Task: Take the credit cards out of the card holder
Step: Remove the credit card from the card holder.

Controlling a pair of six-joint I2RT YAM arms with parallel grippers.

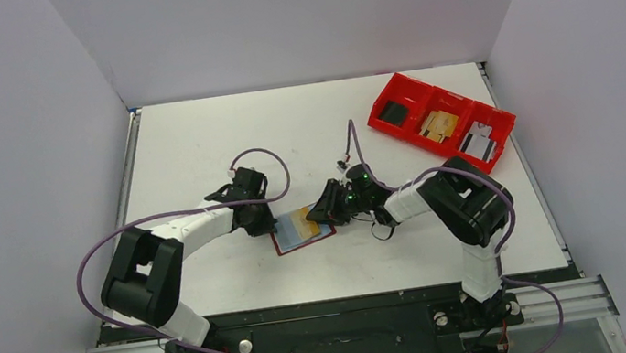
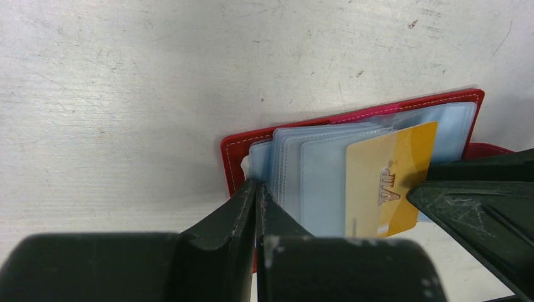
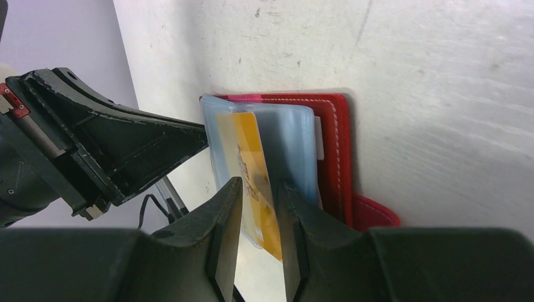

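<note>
On table (image 1: 193, 138): left fingers (image 2: 242, 214) closed, tips at card holder (image 2: 234, 157) edge; right fingers (image 3: 225, 217) narrowly apart astride yellow card (image 3: 249, 145).

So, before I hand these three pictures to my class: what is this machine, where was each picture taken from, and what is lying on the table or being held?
It is a robot with two arms, the left arm and the right arm, bolted at the near edge of a white table. The wide picture looks down from above and behind them. The other two come from a camera on each wrist, so each shows its own fingers. On the table lie an open red card holder with clear sleeves and, towards the far right corner, a red bin. The left gripper is shut, its tips on the holder's edge. The right gripper is open, its fingers either side of a yellow card that sticks out of the sleeves.
</note>
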